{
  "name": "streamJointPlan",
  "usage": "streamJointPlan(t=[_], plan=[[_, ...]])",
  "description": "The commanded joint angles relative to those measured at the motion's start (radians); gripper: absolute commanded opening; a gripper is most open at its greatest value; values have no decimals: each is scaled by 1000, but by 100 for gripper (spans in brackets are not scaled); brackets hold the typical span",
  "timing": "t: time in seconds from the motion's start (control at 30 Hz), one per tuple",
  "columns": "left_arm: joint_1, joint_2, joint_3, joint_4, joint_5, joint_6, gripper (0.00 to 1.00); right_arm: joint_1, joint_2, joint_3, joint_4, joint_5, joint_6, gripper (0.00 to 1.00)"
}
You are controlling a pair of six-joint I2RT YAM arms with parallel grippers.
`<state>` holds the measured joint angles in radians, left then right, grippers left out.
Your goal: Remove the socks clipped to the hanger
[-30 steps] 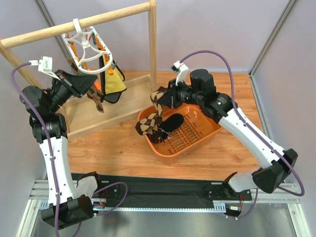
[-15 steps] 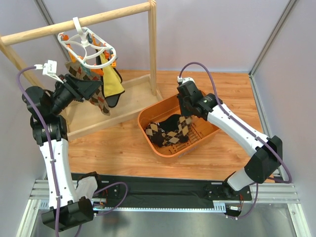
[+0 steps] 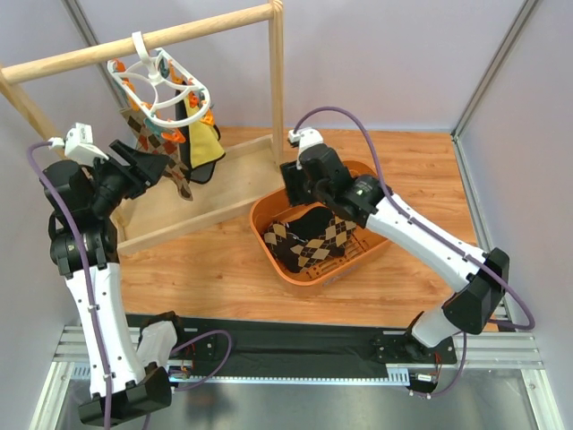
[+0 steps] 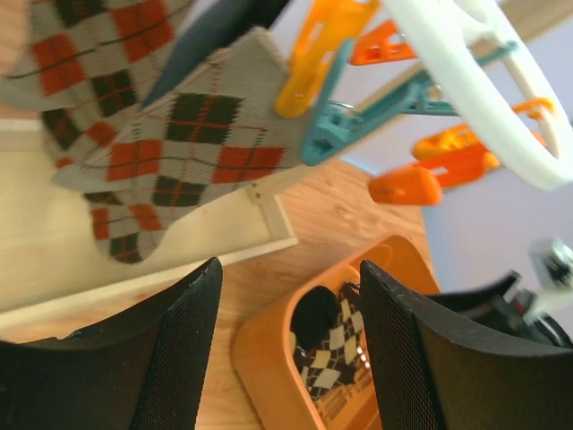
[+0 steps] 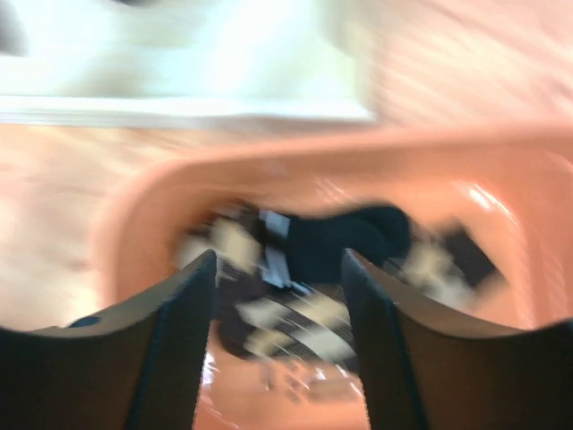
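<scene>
Now your left gripper (image 4: 288, 296), jaws apart, waits at seven o'clock of the hanger (image 4: 470, 76), aimed at its clipped argyle sock (image 4: 170, 152); your right gripper (image 5: 279, 269), seemingly parted, hovers over the basket (image 3: 258, 224) of socks (image 3: 309, 237).

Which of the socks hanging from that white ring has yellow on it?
The yellow-and-black sock, on the hanger nearest the basket; the argyle sock beside it is brown-and-orange.
</scene>
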<state>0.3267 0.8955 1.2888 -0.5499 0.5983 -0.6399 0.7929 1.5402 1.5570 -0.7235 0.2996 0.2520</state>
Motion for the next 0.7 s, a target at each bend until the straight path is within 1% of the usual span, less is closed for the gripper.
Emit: streamJointPlan(t=[0.0,0.03,0.1,0.13,0.17,0.2,0.3,0.37,0.4,0.43,0.47,0.5,0.53,0.57,0.63,0.67], plan=[[-3,-10,38,-145,-196,8,70,63,-51,-32,333,-123,-102,61],[-3,-27,27,-143,-280,5,70,62,-48,-57,457,-195,-99,64],[0,-43,-23,-110,-360,-3,71,63,-22,-86,583,-264,-91,66],[9,-47,-38,-101,-420,-6,71,65,-5,-95,690,-357,-91,68],[20,-49,-64,-88,-428,-18,71,63,29,-91,722,-407,-106,69],[34,-46,-75,-55,-414,-23,71,65,50,-83,792,-447,-118,70],[77,-18,-94,8,-298,-52,71,63,135,-28,854,-561,-146,74],[95,9,-91,39,-276,-63,71,63,178,-15,915,-596,-129,74],[101,20,-88,47,-266,-67,71,63,208,-23,1017,-612,-119,74],[113,42,-86,62,-249,-73,71,65,228,-41,1073,-628,-111,75],[121,54,-89,112,-224,-79,71,63,245,-43,1123,-646,-96,75],[132,75,-94,149,-145,-84,71,63,283,-43,1204,-674,-88,74],[135,85,-100,187,-108,-99,70,66,302,-40,1245,-691,-83,74],[137,92,-115,268,-42,-109,70,65,319,-34,1313,-723,-79,74],[135,121,-128,344,15,-130,70,65,385,-14,1351,-743,-92,74],[137,134,-125,376,37,-132,70,63,415,35,1348,-748,-99,74]])
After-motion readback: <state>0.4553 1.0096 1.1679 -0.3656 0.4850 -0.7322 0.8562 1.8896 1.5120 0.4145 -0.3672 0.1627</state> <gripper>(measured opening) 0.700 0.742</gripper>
